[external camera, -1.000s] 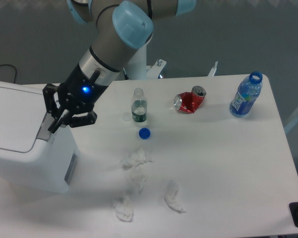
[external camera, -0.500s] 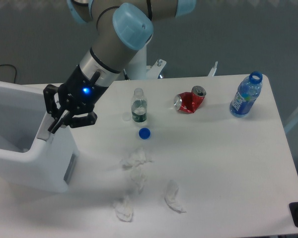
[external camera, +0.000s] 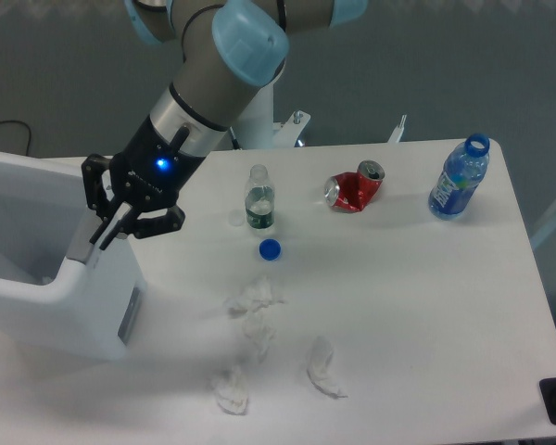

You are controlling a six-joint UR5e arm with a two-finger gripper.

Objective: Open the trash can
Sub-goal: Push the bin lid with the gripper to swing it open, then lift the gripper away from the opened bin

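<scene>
— Over at the table's left edge, what is the black two-finger gripper (external camera: 100,232) doing?
— It hangs at the near right corner of the large boxy white plastic trash can (external camera: 51,297), fingertips down at the grey push tab (external camera: 79,247). The fingers are nearly closed. It holds nothing.
— And the bin?
— Its top shows an open hollow; a grey side panel (external camera: 130,316) faces the table (external camera: 417,324).
— Further out?
— A small clear bottle (external camera: 259,199), a blue cap (external camera: 270,248), crumpled white tissues (external camera: 250,320), a crushed red can (external camera: 353,189), and a blue bottle (external camera: 459,179) far right.
</scene>
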